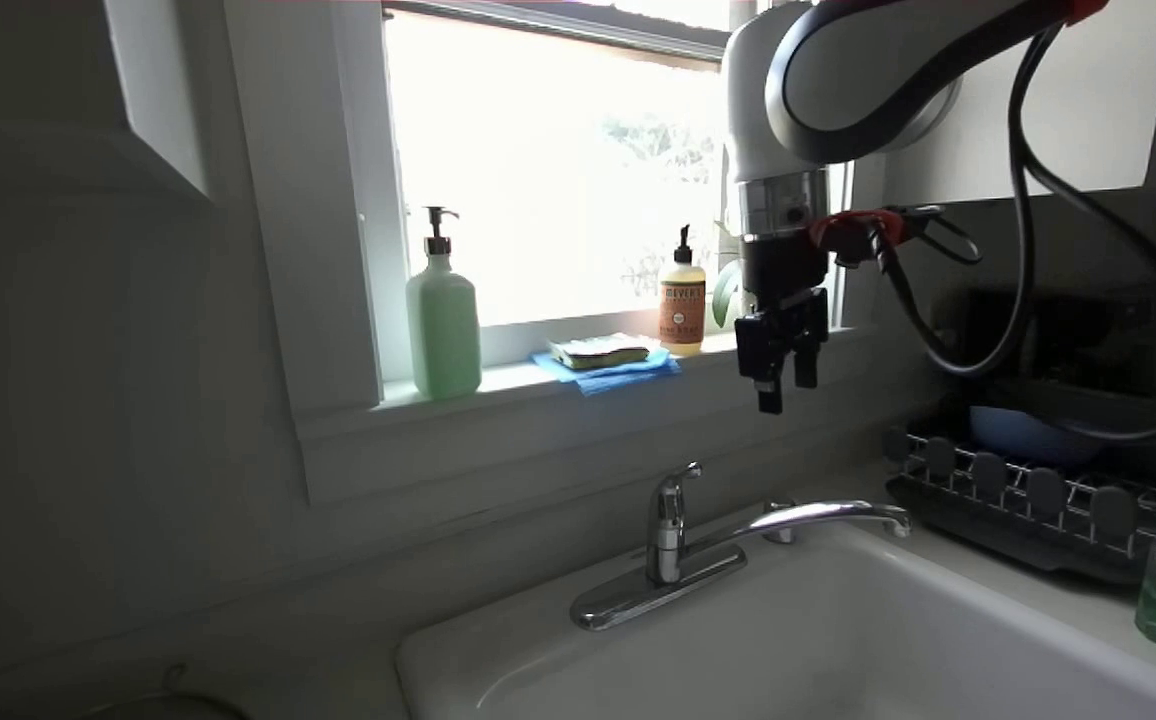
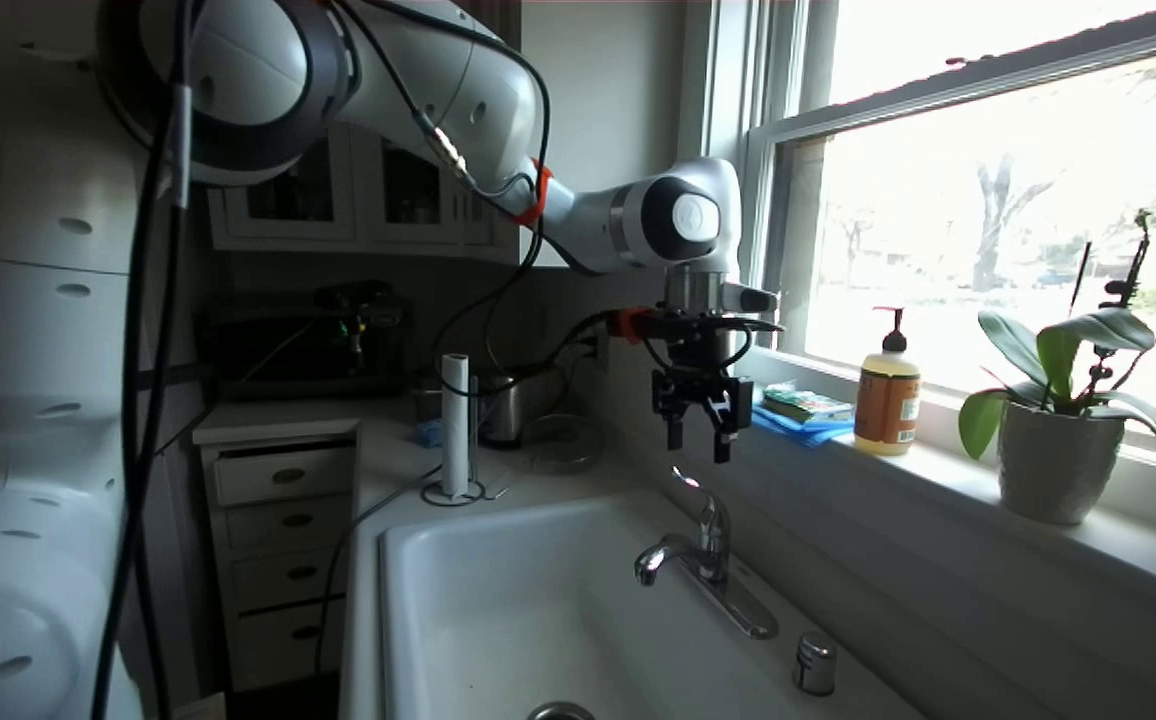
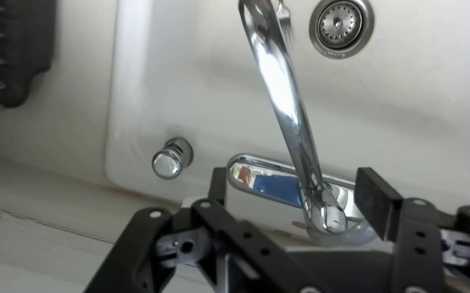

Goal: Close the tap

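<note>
The chrome tap (image 1: 666, 540) stands on the back rim of the white sink, and it also shows in an exterior view (image 2: 714, 545). Its long spout (image 3: 283, 93) reaches out over the basin. Its short lever handle (image 1: 678, 482) rises from the top of the body, and in the wrist view the lever (image 3: 351, 236) curves toward the right finger. My gripper (image 1: 788, 390) points down and is open and empty. It hovers above the tap, apart from it, also in an exterior view (image 2: 698, 445). In the wrist view the tap body shows between the open fingers (image 3: 296, 193).
The window sill holds a green pump bottle (image 1: 446, 330), a sponge on a blue cloth (image 1: 603, 372), an orange-labelled soap bottle (image 1: 682, 310) and a potted orchid (image 2: 1058, 455). A chrome cap (image 3: 168, 162) stands beside the tap. A dish rack (image 1: 1038, 500) stands beyond the sink (image 2: 398, 560).
</note>
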Motion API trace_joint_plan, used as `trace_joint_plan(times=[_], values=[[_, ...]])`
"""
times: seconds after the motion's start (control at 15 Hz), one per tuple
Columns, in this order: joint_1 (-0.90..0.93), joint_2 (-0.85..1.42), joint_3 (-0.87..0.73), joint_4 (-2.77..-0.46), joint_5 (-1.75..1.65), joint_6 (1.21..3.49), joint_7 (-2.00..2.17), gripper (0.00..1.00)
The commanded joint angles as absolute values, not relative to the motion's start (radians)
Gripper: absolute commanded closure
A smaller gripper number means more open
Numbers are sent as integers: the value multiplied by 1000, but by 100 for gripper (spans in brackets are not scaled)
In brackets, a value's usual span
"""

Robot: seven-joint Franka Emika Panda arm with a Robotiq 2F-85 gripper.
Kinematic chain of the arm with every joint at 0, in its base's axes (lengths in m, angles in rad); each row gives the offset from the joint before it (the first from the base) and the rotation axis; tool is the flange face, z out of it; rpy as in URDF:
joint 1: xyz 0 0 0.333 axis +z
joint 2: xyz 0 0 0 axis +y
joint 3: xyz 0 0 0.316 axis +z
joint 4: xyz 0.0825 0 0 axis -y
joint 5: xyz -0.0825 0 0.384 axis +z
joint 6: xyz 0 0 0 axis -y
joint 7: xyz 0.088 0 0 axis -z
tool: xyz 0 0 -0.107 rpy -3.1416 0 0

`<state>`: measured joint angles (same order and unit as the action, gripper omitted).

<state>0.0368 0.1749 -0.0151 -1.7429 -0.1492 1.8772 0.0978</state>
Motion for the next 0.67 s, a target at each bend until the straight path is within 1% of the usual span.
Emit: trace_joint_plan(times=[0.0, 0.6], values=[[17, 98, -16, -1813, -133, 1796, 69, 0], [13, 47, -10, -1893, -129, 1727, 60, 0]])
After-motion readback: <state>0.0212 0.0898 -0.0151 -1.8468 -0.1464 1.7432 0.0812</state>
